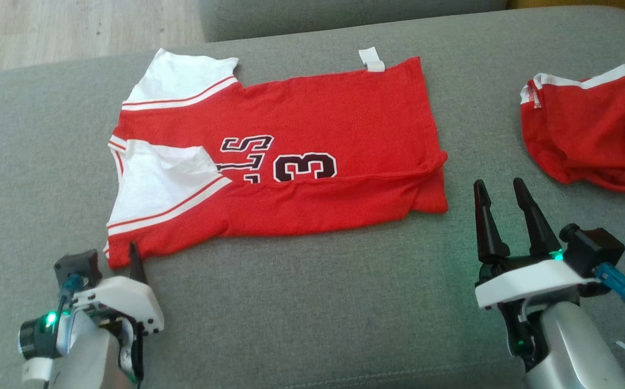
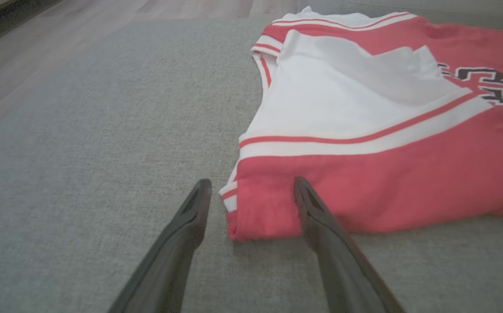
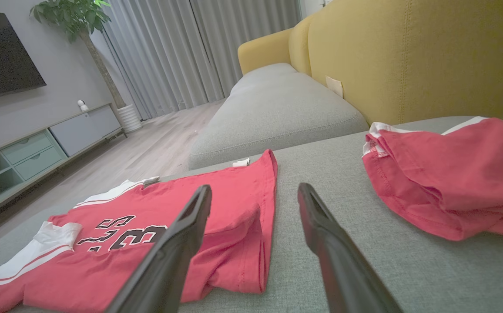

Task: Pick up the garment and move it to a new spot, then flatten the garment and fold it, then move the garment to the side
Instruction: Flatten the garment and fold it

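The garment (image 1: 301,135) is a red jersey with white sleeves and a "3". It lies folded lengthwise on the grey sofa cushion (image 1: 312,302), collar end to the left and its near long edge turned over. My left gripper (image 1: 128,254) stands open at the jersey's near left corner. In the left wrist view, the left gripper (image 2: 252,184) has that corner of the garment (image 2: 364,182) between its spread fingers, which hold nothing. My right gripper (image 1: 499,183) is open and empty just right of the jersey's hem. The right wrist view shows the right gripper (image 3: 255,190) beside the garment (image 3: 155,243).
A smaller red garment with a white trim band (image 1: 588,135) lies crumpled at the right, also seen as the red heap (image 3: 447,182). A yellow sofa back (image 3: 408,56) rises behind it. Wooden floor (image 1: 74,32) lies beyond the cushion's far left edge. A second grey cushion (image 3: 277,108) sits further off.
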Robot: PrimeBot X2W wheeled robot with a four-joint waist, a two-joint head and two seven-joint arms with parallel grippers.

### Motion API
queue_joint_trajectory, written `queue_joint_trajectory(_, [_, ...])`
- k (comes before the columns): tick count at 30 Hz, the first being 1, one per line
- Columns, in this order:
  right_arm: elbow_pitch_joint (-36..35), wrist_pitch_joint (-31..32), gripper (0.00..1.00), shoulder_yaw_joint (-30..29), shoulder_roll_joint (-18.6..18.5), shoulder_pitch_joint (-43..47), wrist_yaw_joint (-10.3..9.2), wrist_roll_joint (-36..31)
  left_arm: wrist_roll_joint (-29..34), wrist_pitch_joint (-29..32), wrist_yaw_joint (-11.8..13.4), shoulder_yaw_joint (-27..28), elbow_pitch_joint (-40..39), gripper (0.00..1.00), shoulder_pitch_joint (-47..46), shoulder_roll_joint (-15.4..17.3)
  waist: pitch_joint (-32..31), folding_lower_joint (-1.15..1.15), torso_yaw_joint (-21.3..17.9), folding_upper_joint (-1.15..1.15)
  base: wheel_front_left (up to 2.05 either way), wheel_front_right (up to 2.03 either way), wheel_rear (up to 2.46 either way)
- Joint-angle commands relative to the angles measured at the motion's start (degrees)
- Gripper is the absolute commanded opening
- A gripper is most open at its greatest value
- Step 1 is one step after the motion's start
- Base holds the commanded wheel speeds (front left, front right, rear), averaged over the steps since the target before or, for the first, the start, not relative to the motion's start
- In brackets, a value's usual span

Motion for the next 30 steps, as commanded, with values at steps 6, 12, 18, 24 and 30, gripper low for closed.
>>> queue_joint_trajectory(6, [-2.47,0.17,1.0,1.4,0.52,-2.7,-0.05,-0.26,-0.06,1.01,0.42,1.54,3.73,1.0,-4.03,2.61,0.87,0.0,-0.09,0.0,0.0,0.0,0.0])
queue_joint_trajectory(12, [-2.58,0.41,1.0,1.28,0.52,-2.79,-0.05,-0.57,-0.06,1.75,-0.05,0.74,6.8,1.0,-5.74,2.91,1.49,0.0,0.07,0.0,0.0,0.0,0.0])
queue_joint_trajectory(18, [-0.97,2.3,1.0,0.07,0.57,-3.13,-0.05,-1.47,-0.44,1.67,-2.24,-0.54,8.47,0.0,-7.38,2.72,1.51,0.0,0.98,0.0,0.0,0.0,0.0])
queue_joint_trajectory(24, [3.98,7.03,1.0,-2.86,0.93,-3.68,-0.05,-2.37,-0.45,-1.39,-2.83,-1.56,3.8,0.0,-7.34,1.58,0.16,0.0,3.4,0.0,0.0,0.0,0.0])
queue_joint_trajectory(30, [11.69,12.62,1.0,-4.27,1.31,-6.47,-0.05,1.74,1.12,-1.88,-3.95,-3.9,-8.07,0.0,-4.11,0.65,-0.27,0.0,5.97,0.0,0.0,0.0,0.0])
